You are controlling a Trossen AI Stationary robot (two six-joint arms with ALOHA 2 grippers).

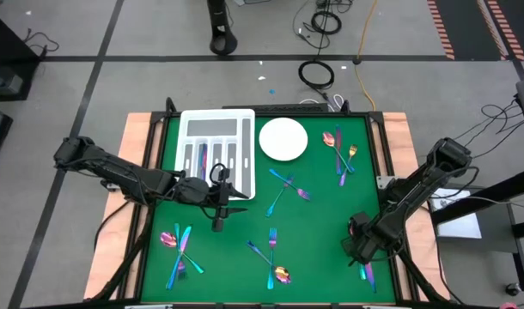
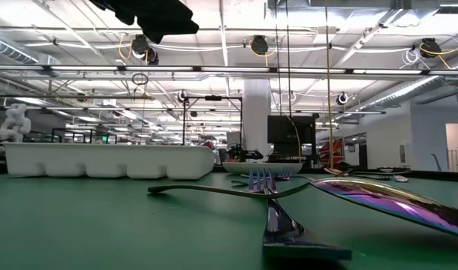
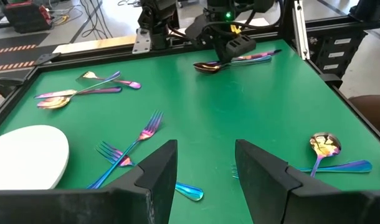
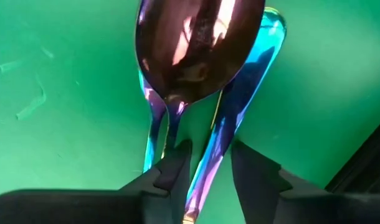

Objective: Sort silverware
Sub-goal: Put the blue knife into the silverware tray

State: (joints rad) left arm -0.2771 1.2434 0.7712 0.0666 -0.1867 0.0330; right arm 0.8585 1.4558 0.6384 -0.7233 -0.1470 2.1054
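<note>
Right gripper down on the table's near right corner, fingers apart, straddling iridescent handles; spoon bowl just ahead. Left gripper open, empty, hovering beside the tray; forks lie beyond.

The right gripper is down over a small cluster of silverware near the table's right front corner: a spoon has its bowl just ahead of the fingertips, and a handle runs back between the two fingers. Ahead of the left gripper, a fork lies just beyond the fingertips, the plate off to one side and another spoon to the other. The tray sits beside the plate
</note>
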